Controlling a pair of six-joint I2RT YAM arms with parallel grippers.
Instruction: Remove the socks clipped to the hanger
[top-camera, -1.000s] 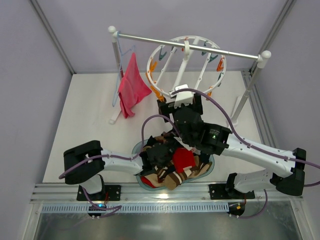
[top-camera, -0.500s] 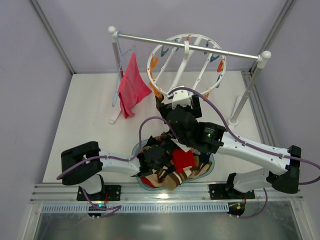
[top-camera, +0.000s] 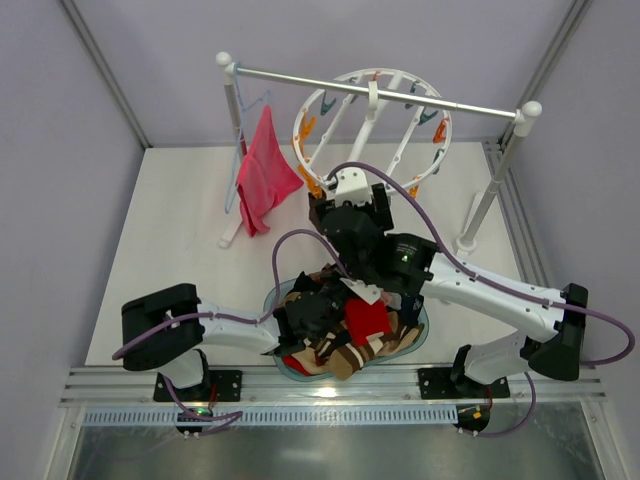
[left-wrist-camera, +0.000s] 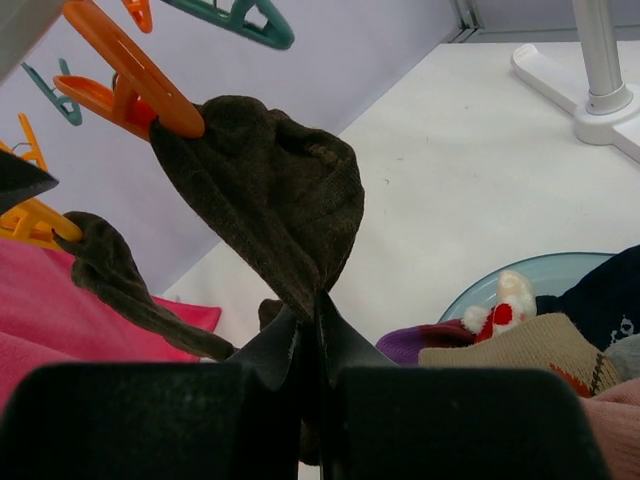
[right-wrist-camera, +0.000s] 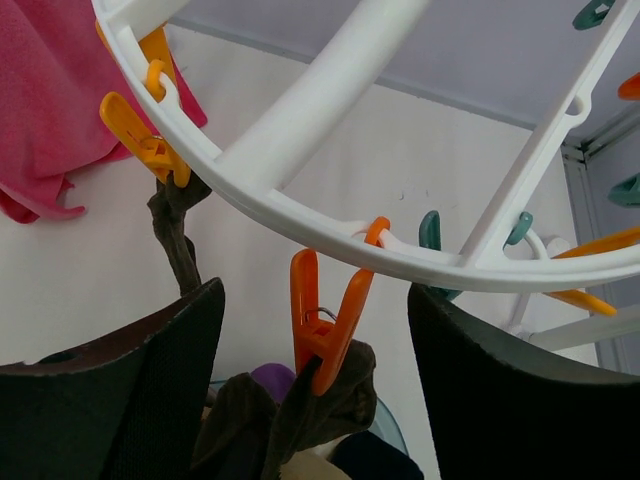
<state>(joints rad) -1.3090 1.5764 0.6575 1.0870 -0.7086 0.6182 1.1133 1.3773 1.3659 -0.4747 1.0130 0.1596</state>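
L gripper (left-wrist-camera: 312, 318) clamped on brown sock (left-wrist-camera: 270, 200) hung from orange clip (left-wrist-camera: 125, 85), R gripper (right-wrist-camera: 315, 300) fingers apart under hanger (right-wrist-camera: 330, 90)

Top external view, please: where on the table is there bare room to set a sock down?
Bare table lies left of the pink cloth, and on the right between the right arm and the post base. The middle is crowded: bowl of socks, left arm, hanger.

No lettering, number or brand is legible anywhere (white specks on the navy sock (left-wrist-camera: 600, 295), four o'clock, are unreadable).
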